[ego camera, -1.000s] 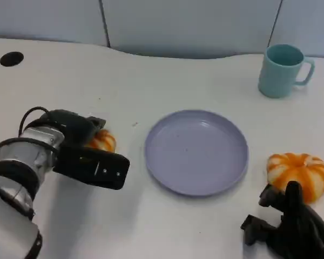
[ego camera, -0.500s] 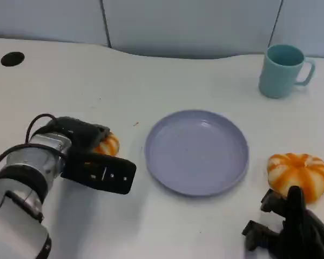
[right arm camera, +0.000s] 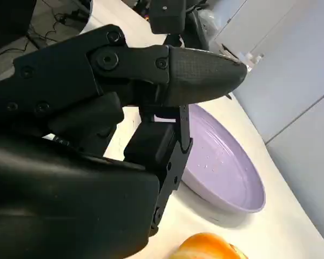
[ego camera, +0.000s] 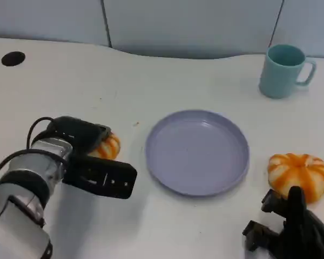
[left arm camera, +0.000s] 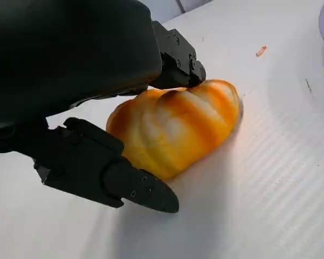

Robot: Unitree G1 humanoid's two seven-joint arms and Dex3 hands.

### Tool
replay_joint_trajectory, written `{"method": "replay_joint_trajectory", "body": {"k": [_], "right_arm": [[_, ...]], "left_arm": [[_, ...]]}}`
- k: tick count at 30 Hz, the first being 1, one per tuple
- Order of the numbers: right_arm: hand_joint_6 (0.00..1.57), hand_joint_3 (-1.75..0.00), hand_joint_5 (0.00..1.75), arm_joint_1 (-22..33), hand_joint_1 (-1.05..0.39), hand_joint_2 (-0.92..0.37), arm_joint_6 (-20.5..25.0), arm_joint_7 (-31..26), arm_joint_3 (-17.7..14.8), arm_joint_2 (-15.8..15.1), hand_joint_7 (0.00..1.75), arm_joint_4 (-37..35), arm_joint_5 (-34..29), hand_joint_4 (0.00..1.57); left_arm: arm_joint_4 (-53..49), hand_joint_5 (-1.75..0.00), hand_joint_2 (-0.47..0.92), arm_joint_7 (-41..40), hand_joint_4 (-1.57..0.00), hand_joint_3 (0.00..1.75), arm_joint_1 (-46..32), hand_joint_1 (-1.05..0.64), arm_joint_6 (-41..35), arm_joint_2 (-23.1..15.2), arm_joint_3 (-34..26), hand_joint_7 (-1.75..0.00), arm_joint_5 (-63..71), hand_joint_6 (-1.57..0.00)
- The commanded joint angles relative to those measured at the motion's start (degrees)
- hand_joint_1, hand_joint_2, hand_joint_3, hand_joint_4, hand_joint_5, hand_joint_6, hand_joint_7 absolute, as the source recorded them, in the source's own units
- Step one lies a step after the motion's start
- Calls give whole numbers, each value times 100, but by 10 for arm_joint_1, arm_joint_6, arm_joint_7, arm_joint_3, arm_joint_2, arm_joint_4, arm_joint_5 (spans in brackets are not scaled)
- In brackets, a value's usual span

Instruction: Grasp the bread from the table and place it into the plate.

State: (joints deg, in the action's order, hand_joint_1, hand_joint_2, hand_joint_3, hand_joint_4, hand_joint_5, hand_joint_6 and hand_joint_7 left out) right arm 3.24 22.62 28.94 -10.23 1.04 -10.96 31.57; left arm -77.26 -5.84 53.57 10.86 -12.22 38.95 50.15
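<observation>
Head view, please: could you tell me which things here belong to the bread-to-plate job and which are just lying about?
Job:
- bread, at the left robot hand
- second bread, near the right robot hand
- plate

Lying about:
- mug
- table

The scene is evenly and brightly lit from overhead. A soft shadow is cast on the white table (ego camera: 151,75) beneath the left hand (ego camera: 94,162). In the left wrist view, the hand's near shell is blurred; the bread (left arm camera: 175,127) is rendered sharply.
</observation>
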Motion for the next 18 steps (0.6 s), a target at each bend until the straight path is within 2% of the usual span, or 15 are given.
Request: {"method": "replay_joint_trajectory", "body": {"k": [1, 3, 4, 7, 9, 12, 13, 14, 15, 16, 18], "right_arm": [[105, -56, 122, 10, -53, -92, 0, 0, -3, -9, 124, 12, 1, 122], [103, -56, 124, 12, -53, -92, 4, -2, -3, -9, 126, 15, 3, 120], [103, -55, 124, 12, -53, -92, 7, -3, -3, -9, 127, 17, 4, 120], [103, -53, 124, 14, -53, -92, 13, -14, -5, -5, 126, 23, 5, 120], [102, -53, 123, 15, -53, -92, 15, -19, -5, -4, 126, 26, 4, 120], [100, -54, 125, 15, -53, -92, 14, -16, -2, -7, 130, 27, 3, 119], [99, -55, 126, 15, -53, -92, 13, -14, -2, -7, 132, 25, 3, 119], [99, -55, 126, 14, -53, -92, 12, -11, -2, -8, 132, 23, 3, 119], [99, -55, 126, 14, -53, -92, 13, -12, -3, -8, 132, 23, 4, 119], [99, -55, 126, 13, -53, -92, 11, -10, -2, -9, 132, 21, 3, 119], [100, -56, 126, 11, -52, -92, 10, -8, -3, -9, 132, 19, 4, 119]], "left_arm": [[-5, -36, 77, -43, -67, 5, -21, -27, 13, -9, 2, -9, -2, -68], [-6, -93, 87, -57, -77, 3, -26, -26, 17, -10, 5, -5, 1, -97], [-7, -105, 89, -59, -79, 3, -26, -26, 17, -10, 6, -5, 1, -104], [-7, -123, 89, -81, -80, 1, -31, -30, 17, -9, 5, -4, 0, -116], [-6, -161, 90, -108, -76, 4, -36, -33, 19, -10, 6, -5, 2, -121], [-6, -173, 92, -140, -76, 23, -42, -31, 24, -12, 5, -13, 1, -128], [-6, -174, 92, -148, -75, 28, -42, -29, 26, -12, 6, -78, 2, -99], [-6, -174, 92, -154, -74, 31, -43, -27, 29, -13, 4, -120, 0, -78], [-6, -174, 92, -158, -73, 32, -44, -25, 35, -14, -2, -152, -6, -64], [-5, -175, 92, -157, -74, 35, -44, -24, 42, -14, -10, -163, -15, -58], [-4, -175, 92, -163, -73, 43, -46, -24, 53, -14, -23, -172, -28, -54]]}}
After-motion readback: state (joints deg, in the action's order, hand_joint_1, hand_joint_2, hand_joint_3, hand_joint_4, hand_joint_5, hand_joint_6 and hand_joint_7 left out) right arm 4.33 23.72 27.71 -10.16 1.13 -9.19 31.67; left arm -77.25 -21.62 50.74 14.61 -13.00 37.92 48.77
